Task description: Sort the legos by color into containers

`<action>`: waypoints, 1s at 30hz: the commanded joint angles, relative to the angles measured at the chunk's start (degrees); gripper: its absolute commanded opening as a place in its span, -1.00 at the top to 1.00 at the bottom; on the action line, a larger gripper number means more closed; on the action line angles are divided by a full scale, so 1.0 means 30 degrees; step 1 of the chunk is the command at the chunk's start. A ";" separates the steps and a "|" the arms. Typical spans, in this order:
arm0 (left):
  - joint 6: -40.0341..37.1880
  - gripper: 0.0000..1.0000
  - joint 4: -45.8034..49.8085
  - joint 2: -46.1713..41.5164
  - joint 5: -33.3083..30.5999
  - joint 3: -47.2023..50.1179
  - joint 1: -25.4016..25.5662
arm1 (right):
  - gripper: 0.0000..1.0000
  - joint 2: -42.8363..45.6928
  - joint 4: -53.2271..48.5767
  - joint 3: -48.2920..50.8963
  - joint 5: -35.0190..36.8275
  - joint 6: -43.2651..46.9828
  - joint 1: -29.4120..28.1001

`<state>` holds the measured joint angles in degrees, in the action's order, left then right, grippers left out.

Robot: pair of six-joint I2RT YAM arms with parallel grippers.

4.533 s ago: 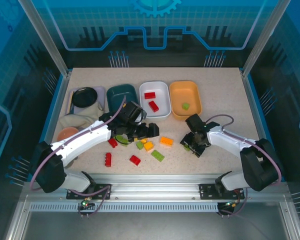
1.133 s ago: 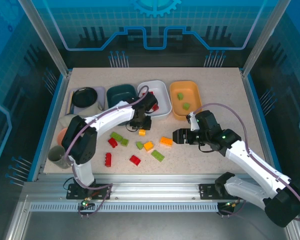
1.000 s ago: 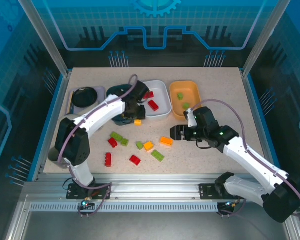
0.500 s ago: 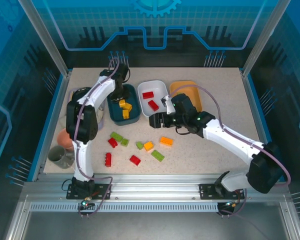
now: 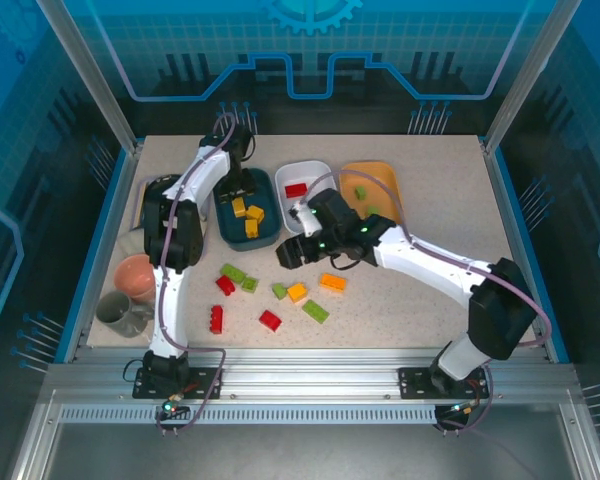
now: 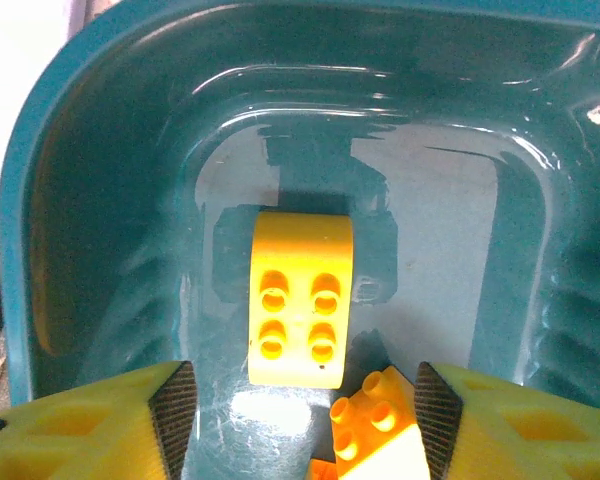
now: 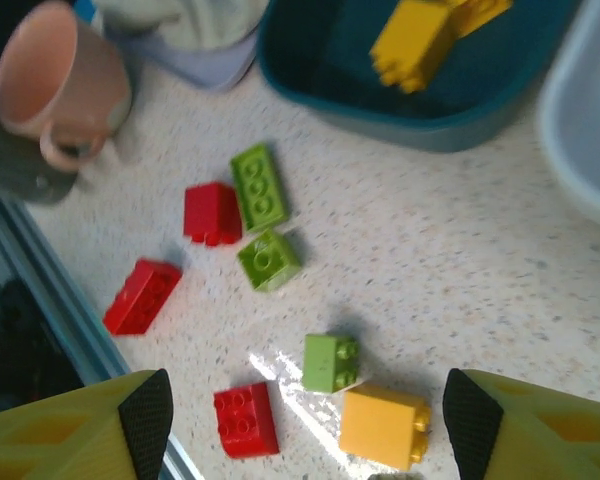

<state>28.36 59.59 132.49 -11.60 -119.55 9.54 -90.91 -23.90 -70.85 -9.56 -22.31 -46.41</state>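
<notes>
My left gripper (image 5: pixel 237 192) hangs open over the far end of the dark teal tray (image 5: pixel 265 238), with nothing between its fingers. Below it lie a yellow brick (image 6: pixel 300 300) and an orange-yellow brick (image 6: pixel 375 425) on the teal tray floor (image 6: pixel 450 220). My right gripper (image 5: pixel 289 253) is open above the loose bricks. Between its fingers (image 7: pixel 145 420) I see a green brick (image 7: pixel 331 362), a yellow one (image 7: pixel 383 427) and a red one (image 7: pixel 246 420). The white tray (image 5: pixel 320 170) holds a red brick (image 5: pixel 296 189). Two green bricks (image 5: pixel 360 191) lie in the orange tray (image 5: pixel 390 180).
More red, green and orange bricks (image 5: pixel 332 282) are scattered on the table in front of the trays. A pink cup (image 5: pixel 135 272) and a grey cup (image 5: pixel 115 312) stand at the near left, with a black dish (image 5: pixel 158 190) and a cloth behind them.
My left gripper carried a yellow brick from the table's middle to the teal tray and let it go. My right arm swung left from the orange tray to over the loose bricks.
</notes>
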 commanded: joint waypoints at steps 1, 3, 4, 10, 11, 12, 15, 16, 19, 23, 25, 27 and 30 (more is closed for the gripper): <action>0.0103 -0.33 0.0644 -0.1600 0.0472 -0.0459 0.0011 | -0.44 -0.0965 -0.3270 -0.1282 0.0459 0.3413 -0.2081; 0.0363 -0.38 0.0476 -0.2774 0.0751 0.0137 0.0042 | -0.38 -0.1543 -0.4074 -0.1486 0.0835 0.3960 -0.3132; 0.0592 -0.40 0.0292 -0.3615 0.0911 0.0716 0.0069 | -0.35 -0.1868 -0.4349 -0.1487 0.1045 0.4044 -0.3603; 0.2253 -0.58 -0.1321 -0.9851 0.2238 0.6707 0.0043 | -0.36 -0.4077 -0.5482 -0.2167 0.2220 0.4324 -0.5745; 0.2615 -0.59 -0.1560 -1.0982 0.2420 0.7958 0.0042 | -0.37 -0.4499 -0.5607 -0.2436 0.2379 0.4359 -0.6021; 0.2972 -0.62 -0.1730 -1.2168 0.2487 0.9055 0.0054 | -0.37 -0.4872 -0.5731 -0.2759 0.2489 0.4358 -0.6200; 0.4269 -0.63 -0.2358 -1.5688 0.2919 1.2648 0.0073 | -0.38 -0.6223 -0.6317 -0.3808 0.2725 0.4221 -0.6630; 0.4766 -0.63 -0.2375 -1.6847 0.2928 1.3764 0.0072 | -0.39 -0.6638 -0.6465 -0.4074 0.2775 0.4161 -0.6748; 0.6045 -0.63 -0.2114 -1.9990 0.2891 1.6314 0.0072 | -0.39 -0.7671 -0.6783 -0.4700 0.2852 0.3987 -0.6907; 0.7214 -0.63 -0.1450 -2.3369 0.2920 1.8554 0.0253 | -0.29 -0.8737 -0.6955 -0.5220 0.3259 0.3794 -0.7016; 0.7408 -0.63 -0.0874 -2.4456 0.2827 1.8990 0.0519 | -0.17 -0.9138 -0.7115 -0.5493 0.3555 0.3794 -0.7001; 0.7517 -0.63 -0.0316 -2.5340 0.2796 1.9319 0.0683 | -0.04 -0.9373 -0.7121 -0.5572 0.3926 0.3762 -0.7050; 0.7786 -0.63 0.0021 -2.6446 0.3065 1.9907 0.0824 | 0.16 -0.9581 -0.6982 -0.5608 0.4253 0.3816 -0.7109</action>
<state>49.52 57.01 55.22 -3.77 -61.63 11.46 -118.61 -43.16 -85.86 1.34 -10.63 -66.78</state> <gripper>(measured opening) 0.815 0.436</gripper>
